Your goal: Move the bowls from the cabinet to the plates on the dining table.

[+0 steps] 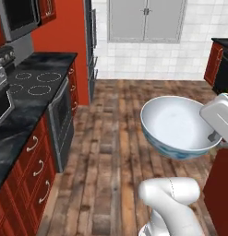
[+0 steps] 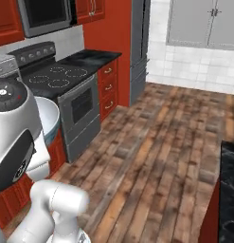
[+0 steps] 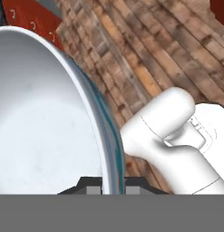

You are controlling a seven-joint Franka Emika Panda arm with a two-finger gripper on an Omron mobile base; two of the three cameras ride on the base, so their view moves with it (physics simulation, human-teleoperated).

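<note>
Gripper pinches the rim of the white bowl, holding it above the wooden floor.

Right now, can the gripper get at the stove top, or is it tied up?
Probably not: the gripper is shut on the rim of the white bowl, carried over the wooden floor, well apart from the stove top.

A wooden plank floor runs between red-fronted kitchen units, with a black marble table on the left carrying a built-in stove top, and a tiled far wall.
</note>
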